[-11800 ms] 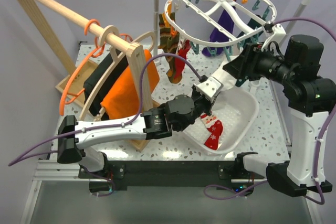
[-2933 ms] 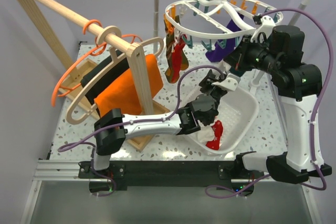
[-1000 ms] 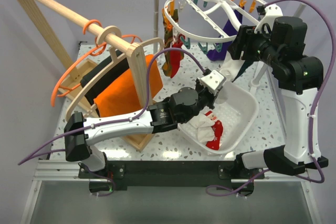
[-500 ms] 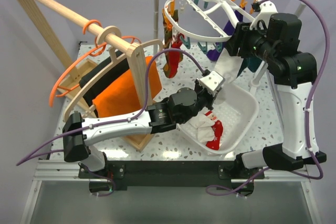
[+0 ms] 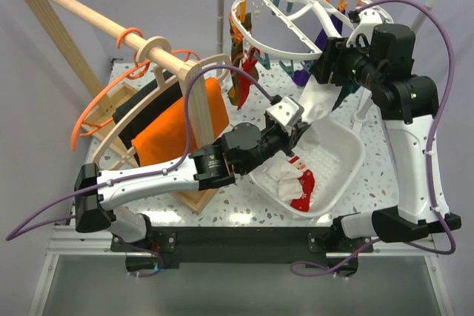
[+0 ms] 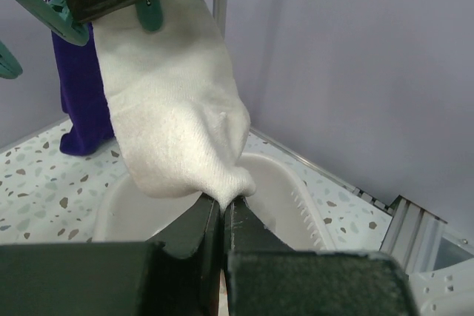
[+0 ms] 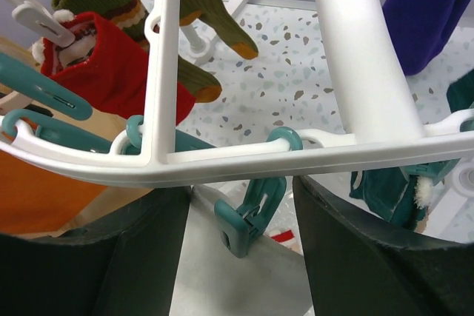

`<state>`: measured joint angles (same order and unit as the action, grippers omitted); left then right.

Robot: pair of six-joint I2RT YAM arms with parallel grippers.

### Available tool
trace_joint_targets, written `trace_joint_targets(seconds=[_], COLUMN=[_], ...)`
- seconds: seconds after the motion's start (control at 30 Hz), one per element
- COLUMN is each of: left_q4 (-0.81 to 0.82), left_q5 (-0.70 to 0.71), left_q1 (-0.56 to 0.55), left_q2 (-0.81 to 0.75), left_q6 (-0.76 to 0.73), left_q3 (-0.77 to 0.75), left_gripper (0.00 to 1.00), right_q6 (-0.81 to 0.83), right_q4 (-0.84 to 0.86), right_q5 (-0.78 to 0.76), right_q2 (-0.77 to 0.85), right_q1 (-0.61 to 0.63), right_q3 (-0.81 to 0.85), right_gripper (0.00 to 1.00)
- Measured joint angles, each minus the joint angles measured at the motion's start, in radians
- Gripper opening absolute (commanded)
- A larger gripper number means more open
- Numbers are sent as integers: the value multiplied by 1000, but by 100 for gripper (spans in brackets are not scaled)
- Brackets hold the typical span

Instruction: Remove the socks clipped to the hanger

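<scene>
The white hanger (image 5: pixel 296 31) hangs from the back rail with socks on its clips. A white sock (image 5: pixel 317 100) hangs from a teal clip (image 7: pixel 248 216) down toward the basin. My left gripper (image 6: pixel 224 209) is shut on that sock's toe (image 6: pixel 174 116). My right gripper (image 7: pixel 238 190) is open under the hanger's rim (image 7: pixel 259 157), one finger on each side of the teal clip, with a gap to it on both sides. A red sock (image 7: pixel 111 72), a green striped sock (image 7: pixel 200 5), a purple sock (image 7: pixel 426 12) and a dark green sock (image 7: pixel 396 186) stay clipped.
A white basin (image 5: pixel 348 160) below the hanger holds a red-and-white sock (image 5: pixel 300 186). At left, a wooden rail (image 5: pixel 81 16) carries wooden hangers and orange cloth (image 5: pixel 170 127). A white stand post (image 5: pixel 220 5) rises behind the hanger.
My left gripper has drawn a little left and up with the white sock's toe. My right arm has shifted toward the back rail.
</scene>
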<state>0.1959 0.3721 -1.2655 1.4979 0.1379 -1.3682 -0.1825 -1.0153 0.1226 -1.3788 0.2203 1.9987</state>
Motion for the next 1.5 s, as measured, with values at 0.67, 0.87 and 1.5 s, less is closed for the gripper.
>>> trace_joint_targets(seconds=[0.67,0.87,1.5], left_q4=[0,-2,-33], left_q5=[-57,-59,-83], left_q1=[0,0,0], left_q2=[-27,-27,-29], left_q6=[53,54,54], left_q3=[16,16,27], left_gripper=[0,0,0], right_q6=[-41,-46,-45], right_q4=[123,143,146], right_q5=[82,86,79], right_q2=[64,64,61], right_q1=[-33,-37,-38], right_q3=[-89,-93,-91], right_gripper=[50,41,0])
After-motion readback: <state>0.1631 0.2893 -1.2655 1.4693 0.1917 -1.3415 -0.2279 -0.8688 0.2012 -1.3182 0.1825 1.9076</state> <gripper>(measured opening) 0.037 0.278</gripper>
